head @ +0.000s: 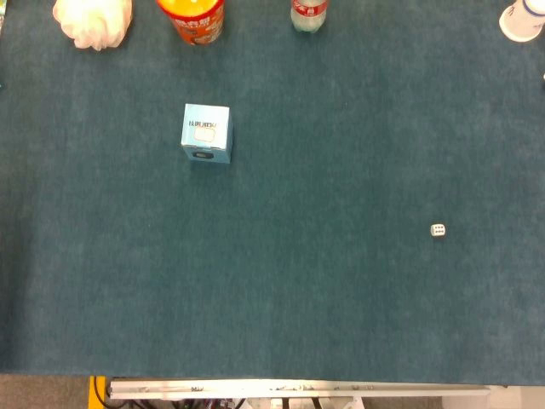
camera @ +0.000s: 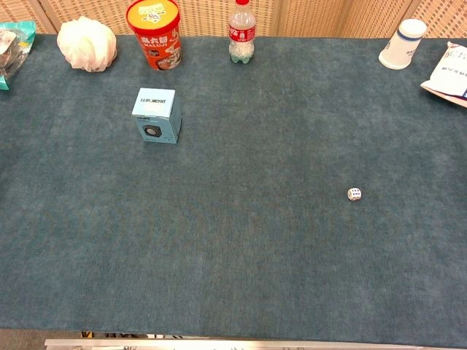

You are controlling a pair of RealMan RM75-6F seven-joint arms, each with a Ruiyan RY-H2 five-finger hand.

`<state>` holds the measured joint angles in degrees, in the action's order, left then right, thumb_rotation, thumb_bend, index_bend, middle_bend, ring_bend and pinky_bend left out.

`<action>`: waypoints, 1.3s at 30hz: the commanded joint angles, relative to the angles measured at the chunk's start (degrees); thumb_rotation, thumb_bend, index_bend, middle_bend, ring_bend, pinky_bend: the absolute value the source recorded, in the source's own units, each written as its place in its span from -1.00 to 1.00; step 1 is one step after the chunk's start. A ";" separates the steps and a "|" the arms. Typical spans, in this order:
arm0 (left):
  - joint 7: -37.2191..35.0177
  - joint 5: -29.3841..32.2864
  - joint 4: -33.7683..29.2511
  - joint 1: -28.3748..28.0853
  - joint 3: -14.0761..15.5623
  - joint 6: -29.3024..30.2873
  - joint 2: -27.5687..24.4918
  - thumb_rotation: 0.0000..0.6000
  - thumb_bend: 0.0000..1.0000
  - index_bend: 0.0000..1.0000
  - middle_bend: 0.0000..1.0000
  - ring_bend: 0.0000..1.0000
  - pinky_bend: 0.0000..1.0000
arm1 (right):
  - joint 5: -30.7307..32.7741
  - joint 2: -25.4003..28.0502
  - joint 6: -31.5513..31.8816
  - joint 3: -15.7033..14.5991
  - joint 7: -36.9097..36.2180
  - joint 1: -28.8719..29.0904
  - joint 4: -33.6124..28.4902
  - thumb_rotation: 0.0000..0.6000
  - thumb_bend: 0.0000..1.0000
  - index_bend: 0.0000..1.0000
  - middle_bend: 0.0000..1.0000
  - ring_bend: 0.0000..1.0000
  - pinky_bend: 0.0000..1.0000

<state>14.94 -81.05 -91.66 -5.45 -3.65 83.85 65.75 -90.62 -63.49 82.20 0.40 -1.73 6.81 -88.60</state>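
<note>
One die (camera: 354, 194) lies right of box (camera: 156, 115).

Blue box (camera: 156, 114) upright on teal table cloth (camera: 241, 248), left of centre. Small white die (camera: 354, 194) well apart, right. Far edge: white bath pouf (camera: 87, 44), orange tub (camera: 154, 23), bottle (camera: 241, 32), white cup (camera: 402, 44); possibly a snack bag (camera: 448, 73), cropped.
</note>
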 commanded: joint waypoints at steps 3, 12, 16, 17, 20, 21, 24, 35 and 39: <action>-0.80 -0.10 -0.09 -0.11 0.27 -0.51 -0.25 1.00 -1.00 -0.53 -0.47 -0.60 -0.35 | 0.05 0.00 -0.32 0.01 0.18 0.15 0.06 1.00 -1.00 -0.90 -0.84 -0.77 -0.37; -1.71 0.03 -0.13 -0.68 0.55 -1.86 -0.52 1.00 -1.00 -0.53 -0.46 -0.60 -0.33 | -1.60 -0.16 1.22 -0.40 0.95 -0.30 -0.26 1.00 -0.99 -0.88 -0.61 -0.70 -0.21; -2.21 -0.95 -0.77 -0.59 1.28 -1.99 -1.23 1.00 -1.00 -0.53 -0.46 -0.60 -0.33 | -2.75 -0.60 0.49 -1.08 2.17 0.07 -0.69 1.00 -0.79 -0.66 -0.35 -0.48 -0.08; -2.42 -1.23 -0.87 -0.61 1.48 -2.10 -1.47 1.00 -1.00 -0.53 -0.46 -0.60 -0.33 | -2.90 -0.60 -0.12 -1.26 2.85 0.32 -0.90 1.00 -0.74 -0.60 -0.29 -0.43 -0.05; -2.62 -1.97 -1.25 -0.37 1.76 -1.49 -1.97 1.00 -1.00 -0.53 -0.46 -0.59 -0.33 | -2.82 0.17 -3.71 -1.77 6.08 1.84 -2.51 1.00 -0.50 -0.42 -0.08 -0.22 0.08; -2.63 -2.23 -1.44 -0.20 1.79 -1.04 -2.09 1.00 -1.00 -0.53 -0.46 -0.60 -0.33 | -2.51 0.73 -5.49 -1.82 7.60 2.66 -3.48 1.00 -0.42 -0.38 -0.04 -0.16 0.13; -2.57 -2.86 -1.78 0.33 1.98 0.15 -2.27 1.00 -1.00 -0.53 -0.46 -0.60 -0.33 | -1.15 2.26 -9.97 -1.64 12.69 4.77 -6.32 1.00 -0.29 -0.31 0.03 -0.05 0.23; -0.98 -3.09 -1.81 2.01 3.69 0.82 -3.35 1.00 -1.00 -0.53 -0.45 -0.59 -0.32 | 5.01 5.54 -23.44 -0.82 24.08 11.76 -13.82 1.00 0.18 -0.07 0.33 0.32 0.51; -1.84 -2.83 -1.54 2.36 3.49 1.25 -3.66 1.00 -1.00 -0.53 -0.45 -0.60 -0.32 | 8.88 5.84 -28.28 -0.64 28.88 14.43 -16.34 1.00 0.45 -0.07 0.53 0.53 0.67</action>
<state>13.29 -83.75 -93.31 -3.19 -0.11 84.93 62.18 -84.41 -58.05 56.78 -0.39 24.16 19.38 -103.13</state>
